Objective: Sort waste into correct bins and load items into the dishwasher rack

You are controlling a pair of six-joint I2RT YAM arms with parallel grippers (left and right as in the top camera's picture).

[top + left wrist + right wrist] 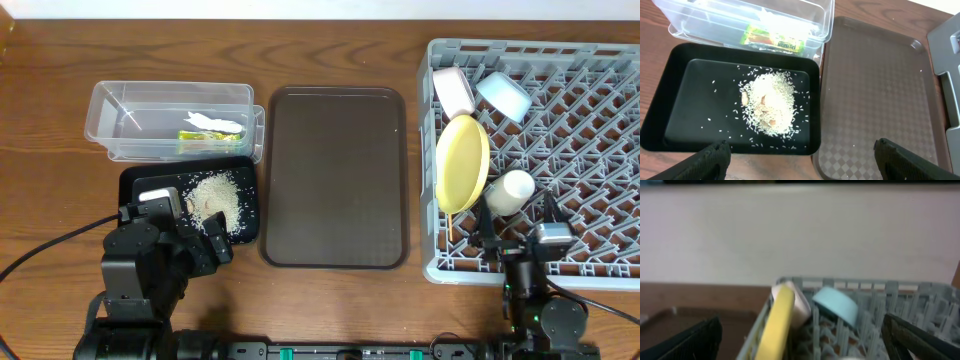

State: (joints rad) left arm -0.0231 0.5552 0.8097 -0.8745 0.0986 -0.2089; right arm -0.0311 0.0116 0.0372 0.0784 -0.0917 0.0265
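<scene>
The grey dishwasher rack [580, 150] holds the yellow plate [462, 165] on edge, the pinkish-white bowl [455, 90], the light blue bowl [503, 95] and the pale cup [510, 190]. A chopstick end [452, 226] shows below the plate. The clear tub [110, 125] holds the yellow-green wrapper [774, 39] and white paper scrap [212, 122]. The black tray [675, 100] holds the rice heap [771, 102]. My left gripper [800, 160] is open and empty at the black tray's near edge. My right gripper [800, 340] is open and empty at the rack's near edge, facing the plate [777, 322].
The dark brown serving tray [335, 175] lies between the bins and the rack, with nothing on it. Black cables run from both grippers out to the left and right sides.
</scene>
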